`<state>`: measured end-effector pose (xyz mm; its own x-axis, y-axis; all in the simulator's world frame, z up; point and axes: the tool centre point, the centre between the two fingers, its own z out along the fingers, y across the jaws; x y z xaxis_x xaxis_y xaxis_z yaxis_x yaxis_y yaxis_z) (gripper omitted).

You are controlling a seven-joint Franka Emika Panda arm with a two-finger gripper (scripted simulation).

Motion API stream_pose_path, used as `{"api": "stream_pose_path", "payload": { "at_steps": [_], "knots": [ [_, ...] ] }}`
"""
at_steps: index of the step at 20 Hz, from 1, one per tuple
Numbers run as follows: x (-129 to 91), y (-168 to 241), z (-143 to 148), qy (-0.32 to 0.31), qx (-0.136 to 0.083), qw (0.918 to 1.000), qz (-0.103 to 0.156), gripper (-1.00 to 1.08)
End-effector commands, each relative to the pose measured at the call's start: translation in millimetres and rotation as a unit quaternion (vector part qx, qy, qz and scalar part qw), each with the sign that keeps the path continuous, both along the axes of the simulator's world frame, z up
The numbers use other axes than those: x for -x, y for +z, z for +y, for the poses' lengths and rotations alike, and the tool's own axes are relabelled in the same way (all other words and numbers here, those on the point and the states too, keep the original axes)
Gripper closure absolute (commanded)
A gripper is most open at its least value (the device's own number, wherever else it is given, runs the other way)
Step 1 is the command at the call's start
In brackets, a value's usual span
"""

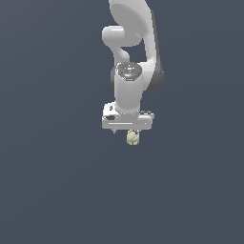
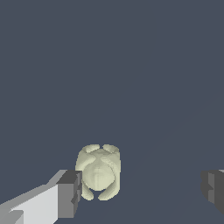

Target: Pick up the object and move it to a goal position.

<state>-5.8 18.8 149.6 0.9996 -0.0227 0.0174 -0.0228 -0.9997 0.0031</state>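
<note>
The object (image 2: 98,173) is a small pale yellow-green lumpy ball with faint darker seams, resting on the dark grey floor. In the wrist view it shows between my gripper's (image 2: 142,190) wide-apart fingers, close to one dark pad (image 2: 70,192), while the other pad (image 2: 213,188) stands well away from it. I cannot tell if the near pad touches it. In the exterior view the object (image 1: 133,137) shows just under the white hand, with the gripper (image 1: 127,131) open but still above it and off to one side. The fingers are mostly hidden there by the hand.
The white arm (image 1: 131,57) rises straight behind the hand in the exterior view. Plain dark grey floor (image 1: 57,181) surrounds the object on all sides, with no other objects or edges in view.
</note>
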Motion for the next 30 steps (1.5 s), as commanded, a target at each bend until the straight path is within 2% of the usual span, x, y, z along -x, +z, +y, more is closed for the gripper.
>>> {"api": "stream_pose_path", "payload": {
  "at_steps": [1, 11, 19, 30],
  "knots": [
    [10, -16, 11, -0.003, -0.001, 1.0000, 0.002, -0.92],
    [40, -58, 39, -0.013, -0.002, 0.9999, 0.008, -0.92],
    [42, -64, 40, -0.013, -0.002, 0.9999, 0.009, -0.92],
    [43, -108, 41, -0.014, -0.002, 0.9999, 0.009, -0.92]
  ]
}}
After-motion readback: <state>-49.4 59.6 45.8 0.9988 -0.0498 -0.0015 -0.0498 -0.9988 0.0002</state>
